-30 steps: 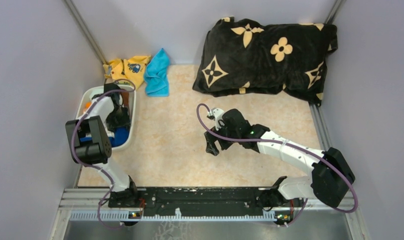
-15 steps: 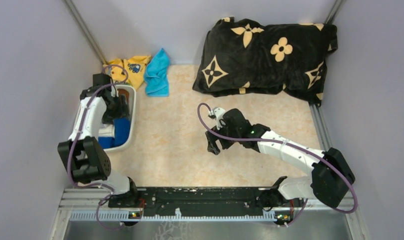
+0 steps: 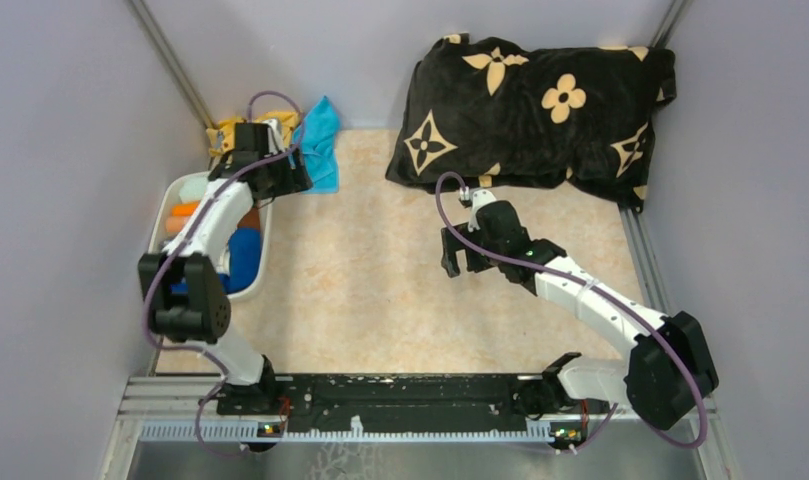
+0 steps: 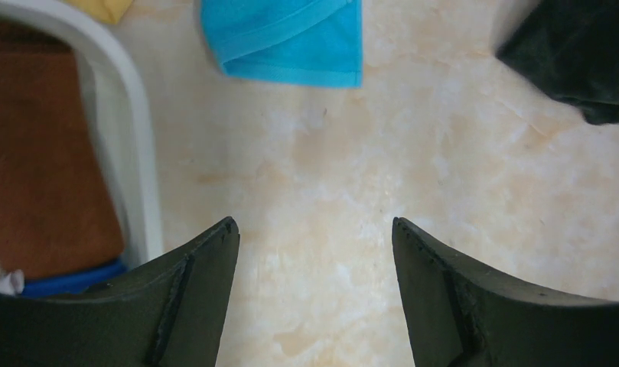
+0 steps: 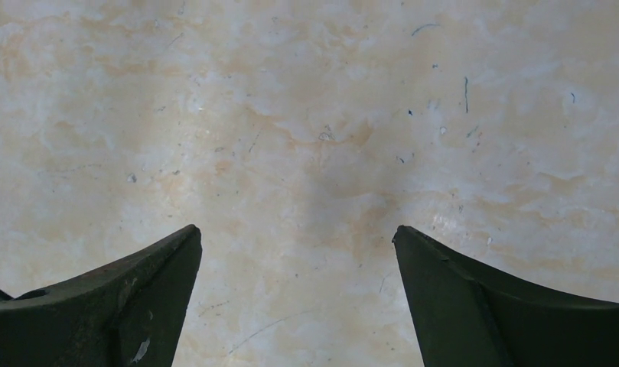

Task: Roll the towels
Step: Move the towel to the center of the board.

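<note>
Left end effector (image 3: 285, 180) hangs released over the bare worktop (image 3: 360, 290), just off the right rim of a white bin (image 3: 269, 235). Its wrist view shows the two dark fingers (image 4: 206, 267) spread wide with only beige marbled surface between them. Close ahead of it lies the light cyan towel (image 3: 320, 150), loosely folded flat on the worktop at the back left, one straight hemmed edge turned toward the fingers and apart from them. A yellow printed cloth (image 3: 225, 135) sits just beside that towel on its left, in the corner; the arm covers part of it.

Inside the bin the brown towel (image 3: 248, 218) rests against the right wall, and the dark royal blue towel (image 3: 242, 260) lies next to it at the near end. From the left wrist the brown one (image 4: 46, 160) fills the bin behind the white rim (image 4: 130, 153), with a strip of the blue one (image 4: 76, 279) below it.

Right end effector (image 3: 463, 262) is released too, poised over the middle of the worktop, its fingers (image 5: 138, 283) wide apart and nothing but scuffed surface (image 5: 306, 115) between them. It is well apart from all three towels. A black pillow with beige flowers (image 3: 540, 110) lies at the back right.
</note>
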Available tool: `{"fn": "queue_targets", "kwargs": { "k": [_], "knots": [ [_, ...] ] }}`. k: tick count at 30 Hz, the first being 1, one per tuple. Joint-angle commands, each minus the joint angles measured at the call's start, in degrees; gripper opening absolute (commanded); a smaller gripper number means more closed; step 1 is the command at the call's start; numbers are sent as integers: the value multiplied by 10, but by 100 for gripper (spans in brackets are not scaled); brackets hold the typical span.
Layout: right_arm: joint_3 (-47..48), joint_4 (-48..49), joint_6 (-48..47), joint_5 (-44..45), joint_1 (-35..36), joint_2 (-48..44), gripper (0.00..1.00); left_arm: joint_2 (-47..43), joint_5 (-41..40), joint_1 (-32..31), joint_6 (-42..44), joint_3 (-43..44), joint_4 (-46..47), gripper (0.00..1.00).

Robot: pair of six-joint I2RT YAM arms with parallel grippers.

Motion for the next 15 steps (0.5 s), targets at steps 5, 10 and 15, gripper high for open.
{"fn": "queue_targets", "kwargs": {
  "k": [5,10,15],
  "knots": [
    [-11,41,42,46,-8,-7,96,237,-115,-16,43,175,50,77],
    [-12,57,61,43,-9,12,96,343,-143,-15,51,249,69,75],
    [-4,59,77,40,-8,30,96,429,-126,-10,52,322,71,70]
  ]
}}
